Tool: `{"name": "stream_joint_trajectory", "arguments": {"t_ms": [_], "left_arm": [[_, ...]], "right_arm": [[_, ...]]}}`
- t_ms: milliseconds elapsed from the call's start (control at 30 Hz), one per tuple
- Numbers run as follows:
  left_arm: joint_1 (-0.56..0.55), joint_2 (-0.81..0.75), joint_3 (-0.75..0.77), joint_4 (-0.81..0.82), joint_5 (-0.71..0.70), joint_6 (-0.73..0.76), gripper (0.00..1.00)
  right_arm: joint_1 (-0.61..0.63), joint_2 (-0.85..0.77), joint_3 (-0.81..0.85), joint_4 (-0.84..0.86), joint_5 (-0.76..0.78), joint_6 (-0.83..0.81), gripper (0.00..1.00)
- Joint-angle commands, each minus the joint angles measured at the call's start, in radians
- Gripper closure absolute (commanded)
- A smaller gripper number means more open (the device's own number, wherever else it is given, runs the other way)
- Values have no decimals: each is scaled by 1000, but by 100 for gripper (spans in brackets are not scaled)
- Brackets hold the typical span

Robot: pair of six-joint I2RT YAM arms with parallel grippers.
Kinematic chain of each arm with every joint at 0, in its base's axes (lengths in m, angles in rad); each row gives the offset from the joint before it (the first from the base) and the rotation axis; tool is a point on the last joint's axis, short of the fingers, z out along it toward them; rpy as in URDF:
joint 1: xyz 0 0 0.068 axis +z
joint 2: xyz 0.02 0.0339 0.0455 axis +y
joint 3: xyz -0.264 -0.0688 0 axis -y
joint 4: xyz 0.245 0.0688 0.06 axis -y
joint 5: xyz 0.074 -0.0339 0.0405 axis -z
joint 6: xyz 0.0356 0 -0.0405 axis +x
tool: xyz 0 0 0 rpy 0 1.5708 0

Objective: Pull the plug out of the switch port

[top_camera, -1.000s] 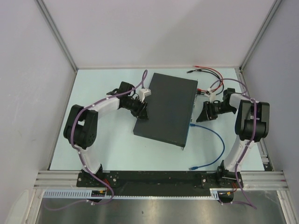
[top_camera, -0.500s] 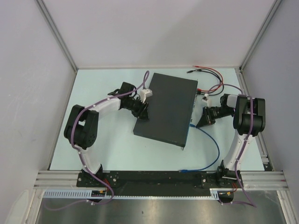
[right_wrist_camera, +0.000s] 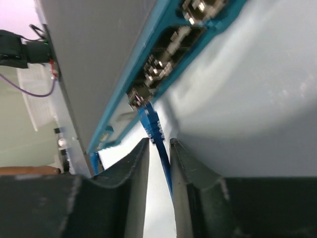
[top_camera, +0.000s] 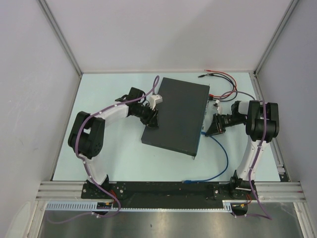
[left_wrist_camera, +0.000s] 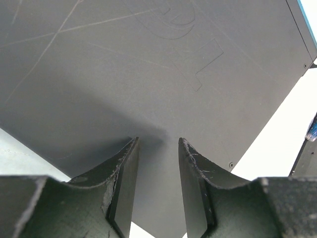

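The switch (top_camera: 176, 116) is a flat dark-grey box lying mid-table, with its bluish port edge (right_wrist_camera: 168, 49) on the right. A blue plug (right_wrist_camera: 151, 124) sits in a port near that edge's front end, which also shows in the top view (top_camera: 203, 133). My right gripper (right_wrist_camera: 159, 141) is just to the right of the plug. Its jaws stand a narrow gap apart, with the blue cable (right_wrist_camera: 166, 168) running between them and lying against the right finger. My left gripper (left_wrist_camera: 157, 141) is open and empty, resting over the switch's top (left_wrist_camera: 148, 74) at its left edge (top_camera: 150, 120).
The blue cable (top_camera: 226, 158) loops toward the front, its free end (top_camera: 187, 181) by the arm bases. Red and black wires (top_camera: 223, 77) and a small white connector (top_camera: 216, 103) lie at the back right. Enclosure walls stand on three sides.
My right gripper has moved left to the switch's port edge and now straddles the blue cable. The cable's free end has slid left along the front. The left arm has barely moved.
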State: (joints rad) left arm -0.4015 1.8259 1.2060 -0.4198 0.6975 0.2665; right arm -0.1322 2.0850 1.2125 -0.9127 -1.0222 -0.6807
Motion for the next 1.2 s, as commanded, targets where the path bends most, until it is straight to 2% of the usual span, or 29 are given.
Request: {"name": "stream_joint_trajectory", "arguments": {"t_ms": [0, 500, 733, 933, 1000, 1033, 1167], "left_arm": [[-13, 9, -11, 21, -13, 31, 57], [-19, 7, -11, 16, -29, 39, 57], [-22, 1, -14, 13, -46, 46, 56], [-26, 3, -2, -16, -50, 60, 56], [-26, 3, 3, -22, -56, 63, 56], [-28, 3, 6, -25, -56, 62, 56], [-30, 1, 7, -27, -58, 65, 56]], "right_arm": [[31, 49, 9, 11, -107, 15, 70], [-7, 52, -20, 161, -98, 200, 63], [-40, -49, -206, 464, -107, 400, 57], [-37, -51, -203, 469, -93, 421, 53], [-35, -65, -209, 517, -76, 460, 49], [-32, -69, -212, 540, -53, 518, 48], [-18, -63, -217, 581, -59, 564, 46]]}}
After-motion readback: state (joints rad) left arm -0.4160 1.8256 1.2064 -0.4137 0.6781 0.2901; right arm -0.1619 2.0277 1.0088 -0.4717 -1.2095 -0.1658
